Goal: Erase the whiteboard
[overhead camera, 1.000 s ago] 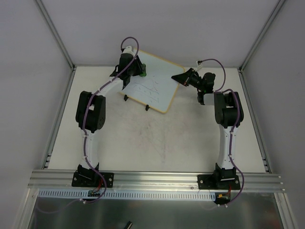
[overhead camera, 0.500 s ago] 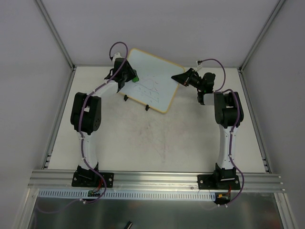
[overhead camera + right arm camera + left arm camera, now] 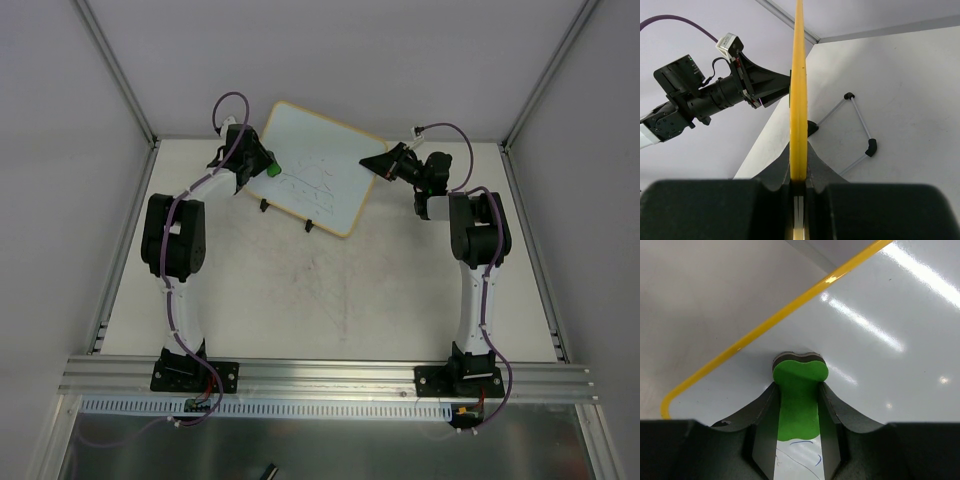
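The pale table (image 3: 300,300) takes most of the top view, with both arm bases at its near edge. At the far side, around the middle, stands the whiteboard (image 3: 335,135), a square white board with a thin yellow frame. It is turned at an angle, with its right corner towards the right arm.

The right gripper (image 3: 798,172) is at the board's right edge. Its two fingers are nearly closed and pinch the yellow frame, which runs straight up between them in the right wrist view.

The left gripper (image 3: 263,168) is at the left part of the board, near its left edge. Its fingers are closed firmly on a small green eraser (image 3: 800,372), and the soft block bulges out above them. The dark face of the eraser seems to press on the white surface just inside the frame, but the contact itself is hard to see.

Thin pen lines (image 3: 312,182) cover the middle of the board, to the right of the eraser. Two small black clip feet (image 3: 310,226) stand on the table under the board's near edge.
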Controlling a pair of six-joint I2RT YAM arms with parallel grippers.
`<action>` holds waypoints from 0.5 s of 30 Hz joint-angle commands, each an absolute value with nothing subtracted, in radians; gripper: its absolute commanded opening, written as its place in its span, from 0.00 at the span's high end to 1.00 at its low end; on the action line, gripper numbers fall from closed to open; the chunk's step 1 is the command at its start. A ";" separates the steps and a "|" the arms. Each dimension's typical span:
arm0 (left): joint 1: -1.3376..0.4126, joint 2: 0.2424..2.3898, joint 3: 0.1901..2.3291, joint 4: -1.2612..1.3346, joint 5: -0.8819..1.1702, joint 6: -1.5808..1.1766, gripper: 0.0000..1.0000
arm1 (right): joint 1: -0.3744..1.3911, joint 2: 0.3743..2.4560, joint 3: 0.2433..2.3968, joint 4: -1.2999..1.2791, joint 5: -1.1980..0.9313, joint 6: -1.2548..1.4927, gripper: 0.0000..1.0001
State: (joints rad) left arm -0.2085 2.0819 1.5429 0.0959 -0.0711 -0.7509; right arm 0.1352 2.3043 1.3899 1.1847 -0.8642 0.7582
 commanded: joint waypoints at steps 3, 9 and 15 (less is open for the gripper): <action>-0.256 2.149 1.562 -0.038 -0.064 -0.684 1.00 | 0.144 2.233 1.393 1.289 -0.945 0.687 1.00; -0.368 2.143 1.634 -0.025 -0.106 -0.582 1.00 | 0.144 2.237 1.396 1.289 -0.948 0.689 1.00; -0.455 2.166 1.733 -0.020 -0.110 -0.442 1.00 | 0.144 2.232 1.394 1.289 -0.950 0.690 1.00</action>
State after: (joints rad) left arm -0.3904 2.1098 1.6897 0.0196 -0.1402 -0.5625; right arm 0.1341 2.3043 1.3903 1.1927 -0.8711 0.7551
